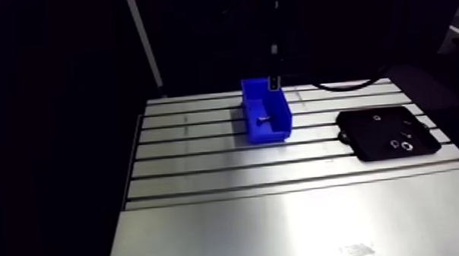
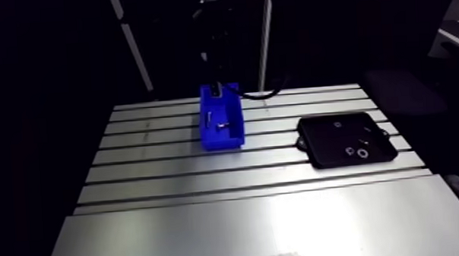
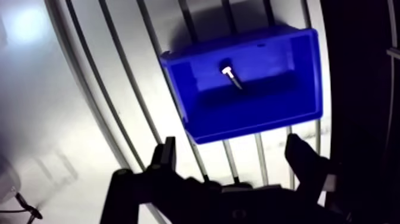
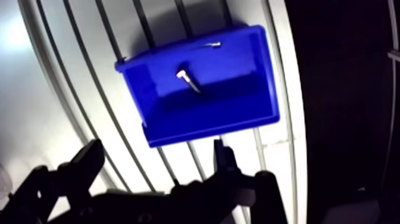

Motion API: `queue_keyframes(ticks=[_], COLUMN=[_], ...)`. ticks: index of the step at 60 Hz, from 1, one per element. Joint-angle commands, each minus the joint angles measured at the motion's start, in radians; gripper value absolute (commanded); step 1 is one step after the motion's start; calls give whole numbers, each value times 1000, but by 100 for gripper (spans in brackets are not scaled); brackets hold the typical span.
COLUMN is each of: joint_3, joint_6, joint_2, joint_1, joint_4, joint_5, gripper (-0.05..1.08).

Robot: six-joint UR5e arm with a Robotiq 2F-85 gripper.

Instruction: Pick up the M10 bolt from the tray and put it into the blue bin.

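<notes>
The M10 bolt (image 3: 231, 74) lies on the floor of the blue bin (image 3: 250, 122). Above the bin hangs the gripper (image 3: 232, 152), fingers spread wide and empty. The black tray (image 1: 385, 131) sits well apart from the bin on the desk (image 1: 283, 210). The placing looks done, and only pulling away seems left.

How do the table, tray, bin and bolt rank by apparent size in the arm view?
1. table, by far the largest
2. tray
3. bin, somewhat smaller in outline than the tray
4. bolt, a tiny speck inside the bin
</notes>
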Motion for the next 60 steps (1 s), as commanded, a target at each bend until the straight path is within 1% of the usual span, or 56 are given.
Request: queue_keyframes(ticks=[1,3,4,5,6,7,8,9,10,13,16,19,26,38,45,46,47,48,50,52,53,54,55,56,57,58,59,60], joint_3=[-163,-187,-187,-198,-198,-203,-203,-208,-208,-216,-223,-230,-245,-279,-282,-281,-281,-281,-281,-281,-281,-281,-280,-280,-277,-277,-271,-265], joint_6=[610,766,766,830,830,877,877,925,925,999,1034,1108,1177,1215,1210,1211,1211,1211,1215,1215,1215,1215,1217,1217,1220,1220,1220,1221], joint_2=[-67,-69,-69,-73,-73,-80,-80,-85,-85,-93,-97,-104,-109,-120,-132,-142,-142,-145,-151,-151,-158,-158,-167,-167,-176,-176,-184,-193], joint_1=[-2,-10,-10,-19,-19,-26,-26,-33,-33,-40,-44,-63,-73,-71,-75,-76,-76,-76,-76,-76,-77,-77,-79,-79,-78,-78,-77,-77], joint_4=[234,257,257,267,267,275,275,282,282,283,286,288,321,390,398,399,399,402,412,412,419,419,425,425,429,429,429,428], joint_5=[1,-2,-2,-2,-2,-1,-1,-1,-1,1,-2,-2,-2,5,8,16,16,20,33,33,42,42,51,51,61,61,68,72], gripper=[1,1,1,1,1,1,1,1,1,1,1,1,1,1,1,1,1,1,1,1,1,1,1,1,1,1,1,1])
